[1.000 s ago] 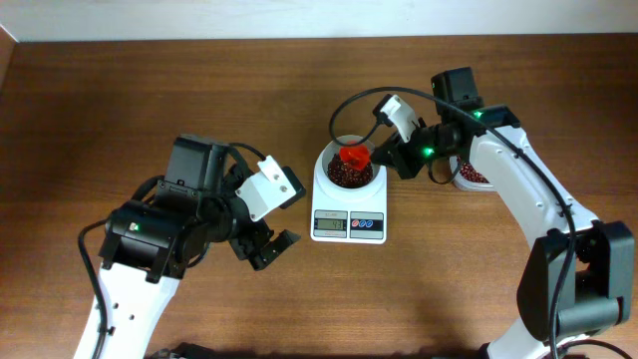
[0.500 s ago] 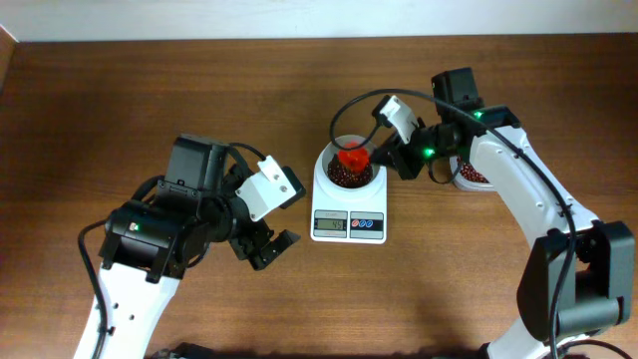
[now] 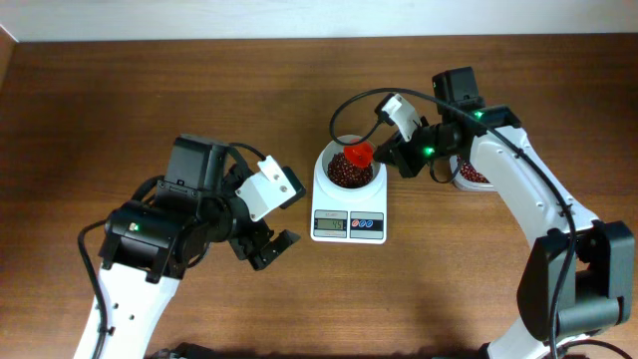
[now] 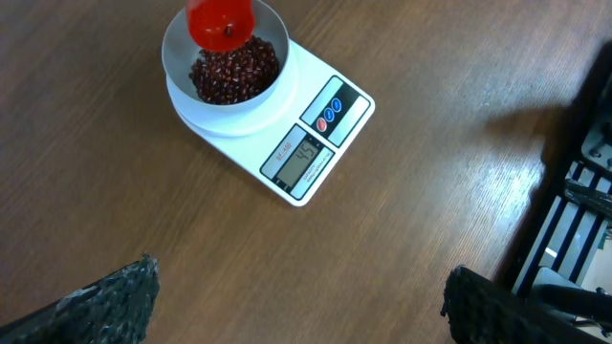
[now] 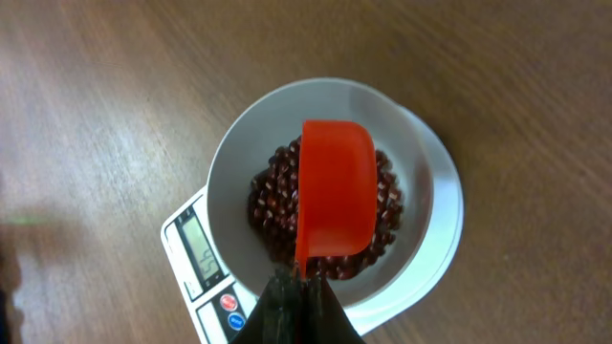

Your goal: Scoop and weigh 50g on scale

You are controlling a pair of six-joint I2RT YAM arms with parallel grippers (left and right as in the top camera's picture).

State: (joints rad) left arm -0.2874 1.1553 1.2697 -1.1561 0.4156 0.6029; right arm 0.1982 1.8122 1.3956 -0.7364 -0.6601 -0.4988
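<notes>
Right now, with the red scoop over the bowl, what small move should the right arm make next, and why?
Probably lift the scoop clear of the bowl so the scale can settle. The right pincer grips its handle, the scoop hangs tipped over the beans, and the display digits are readable.

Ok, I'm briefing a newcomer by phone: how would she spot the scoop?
Find the white scale near the middle of the wooden table. Over its round bowl of dark beans, the right hand holds the scoop. It is bright red and cup-shaped, unlike the beans beneath.
</notes>
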